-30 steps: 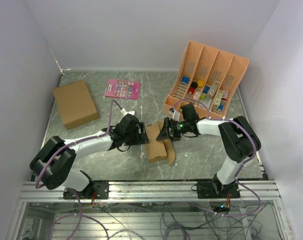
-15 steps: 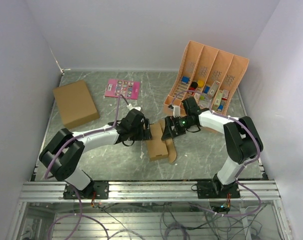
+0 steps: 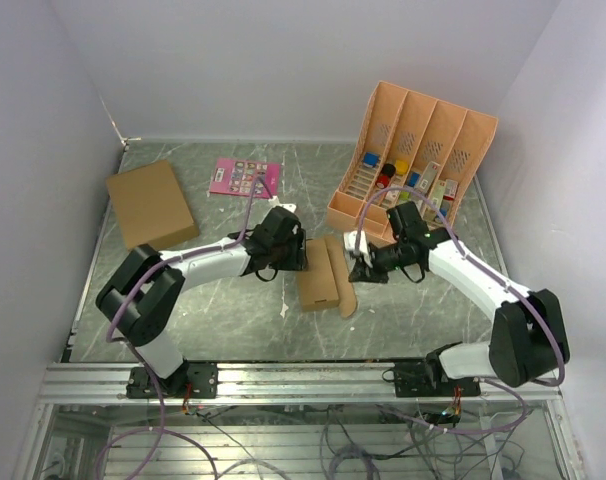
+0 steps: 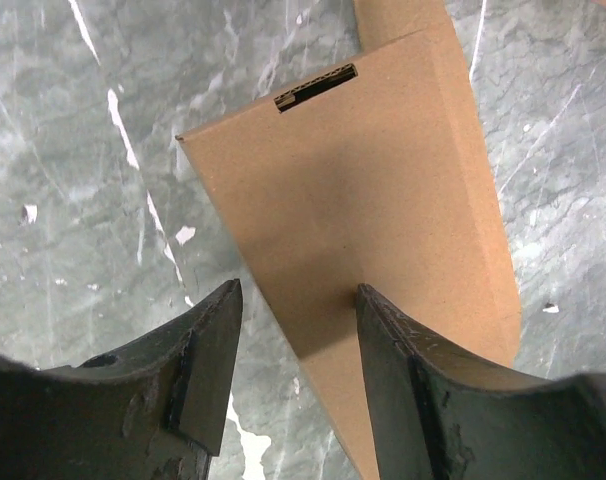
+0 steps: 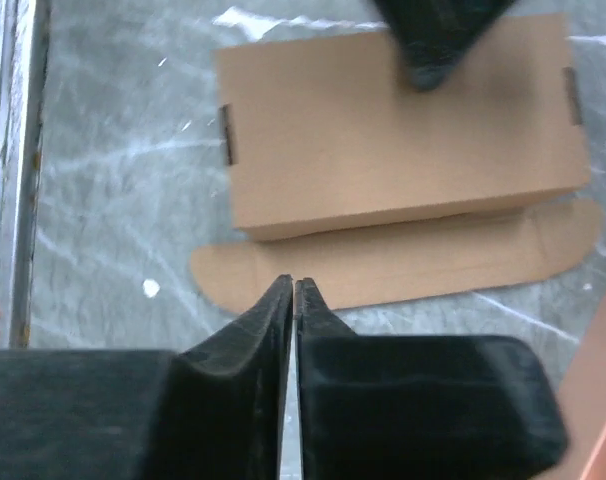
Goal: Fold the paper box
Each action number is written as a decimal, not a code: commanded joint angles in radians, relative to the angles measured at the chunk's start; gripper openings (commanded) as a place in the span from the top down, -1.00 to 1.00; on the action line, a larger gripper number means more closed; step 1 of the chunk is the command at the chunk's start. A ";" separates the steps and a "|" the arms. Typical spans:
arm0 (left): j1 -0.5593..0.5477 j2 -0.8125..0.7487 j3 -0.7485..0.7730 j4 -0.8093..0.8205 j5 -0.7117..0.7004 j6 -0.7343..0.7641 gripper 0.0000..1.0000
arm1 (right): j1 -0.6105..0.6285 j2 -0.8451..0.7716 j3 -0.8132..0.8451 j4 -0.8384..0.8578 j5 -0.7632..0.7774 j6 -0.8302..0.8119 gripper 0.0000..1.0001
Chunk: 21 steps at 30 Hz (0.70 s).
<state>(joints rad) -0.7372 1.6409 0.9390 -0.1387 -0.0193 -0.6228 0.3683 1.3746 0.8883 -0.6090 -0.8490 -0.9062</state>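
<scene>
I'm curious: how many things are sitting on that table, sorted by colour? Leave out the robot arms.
Brown: 2 (paper box, bigger cardboard box)
Pink: 1 (card)
Peach: 1 (slotted rack; the small items inside are too small to count)
Total: 4

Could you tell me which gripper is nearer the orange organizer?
Right. The right gripper is just in front of the organizer; the left gripper is beyond the paper box, further left.
</scene>
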 commanded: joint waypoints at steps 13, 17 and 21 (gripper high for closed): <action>0.047 0.077 0.079 -0.063 -0.011 0.184 -0.14 | 0.103 0.056 -0.150 0.208 0.136 -0.512 1.00; 0.065 0.069 0.073 -0.042 0.026 0.212 -0.15 | 0.197 0.079 -0.151 0.244 0.180 -0.478 1.00; 0.075 0.042 0.047 -0.006 0.071 0.222 -0.16 | 0.264 0.086 -0.147 0.248 0.189 -0.457 1.00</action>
<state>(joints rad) -0.6800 1.6909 1.0088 -0.1440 0.0254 -0.4541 0.5827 1.4506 0.7441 -0.4042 -0.6777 -1.3933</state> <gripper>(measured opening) 0.578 0.004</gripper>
